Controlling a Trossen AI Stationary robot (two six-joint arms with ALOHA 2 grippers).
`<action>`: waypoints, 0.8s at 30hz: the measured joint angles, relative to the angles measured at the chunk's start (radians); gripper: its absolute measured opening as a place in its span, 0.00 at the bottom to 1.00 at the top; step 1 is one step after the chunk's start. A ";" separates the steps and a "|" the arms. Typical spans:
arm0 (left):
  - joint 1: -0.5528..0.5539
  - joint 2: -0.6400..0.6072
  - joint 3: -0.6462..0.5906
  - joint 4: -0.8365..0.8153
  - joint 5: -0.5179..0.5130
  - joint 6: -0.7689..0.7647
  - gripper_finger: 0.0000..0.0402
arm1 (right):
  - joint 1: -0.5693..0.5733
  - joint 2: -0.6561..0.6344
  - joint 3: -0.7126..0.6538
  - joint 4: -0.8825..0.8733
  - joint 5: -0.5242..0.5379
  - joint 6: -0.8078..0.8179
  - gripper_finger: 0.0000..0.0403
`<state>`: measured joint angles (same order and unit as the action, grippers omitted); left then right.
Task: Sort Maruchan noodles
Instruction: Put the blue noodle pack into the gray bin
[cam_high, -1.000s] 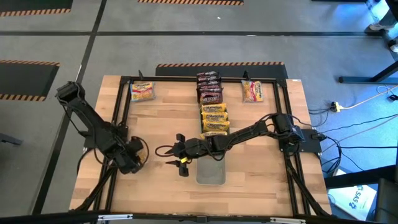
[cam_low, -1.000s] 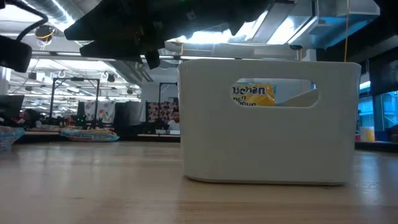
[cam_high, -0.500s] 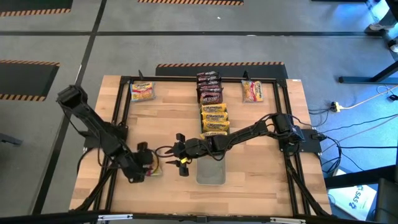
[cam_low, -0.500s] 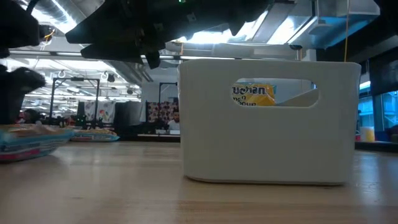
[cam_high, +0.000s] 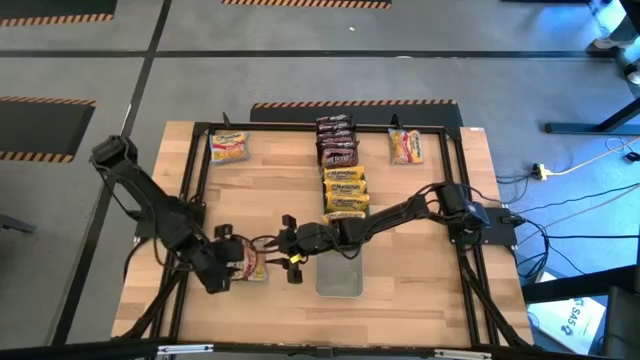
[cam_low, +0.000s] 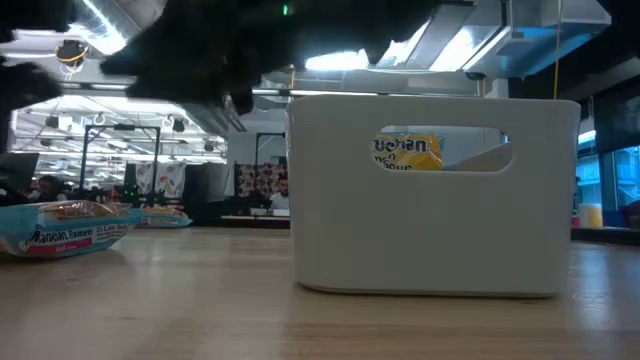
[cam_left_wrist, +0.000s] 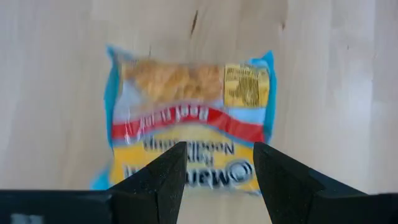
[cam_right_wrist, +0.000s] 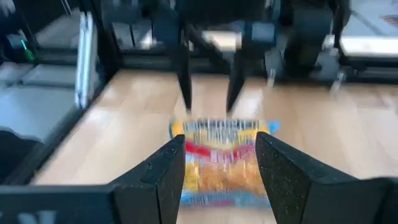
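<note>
One noodle packet (cam_high: 251, 268) now lies flat on the near-left table (cam_high: 420, 310), where none lay a second ago. Left gripper (cam_high: 233, 263) and right gripper (cam_high: 275, 252), both unclenched and empty, flank it. Sorted packets (cam_high: 345, 190) sit farther back; bare wood surrounds it for approach.

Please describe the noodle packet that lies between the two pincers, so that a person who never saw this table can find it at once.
Start at the white bin at the near-middle of the wooden table. Just to its left, the left pincer and right pincer face each other, both open. The noodle packet lies flat between them, alone, with blue edges and a red band, unlike the red-brown and yellow packets stacked at the far side.
</note>
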<state>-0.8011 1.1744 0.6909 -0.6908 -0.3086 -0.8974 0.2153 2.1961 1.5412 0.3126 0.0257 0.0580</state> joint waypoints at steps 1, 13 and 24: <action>-0.023 -0.013 -0.011 -0.009 -0.005 -0.067 0.45 | 0.000 0.013 -0.001 0.002 -0.003 -0.007 0.45; -0.184 -0.009 -0.200 0.092 -0.014 -0.765 0.45 | -0.018 0.154 0.118 -0.111 0.008 -0.011 0.44; -0.092 -0.009 -0.233 0.082 0.030 -0.726 0.46 | -0.019 0.165 0.130 -0.121 0.008 -0.043 0.44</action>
<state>-0.8928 1.1651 0.4583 -0.6092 -0.2781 -1.6236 0.1967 2.3615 1.6714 0.1918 0.0337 0.0146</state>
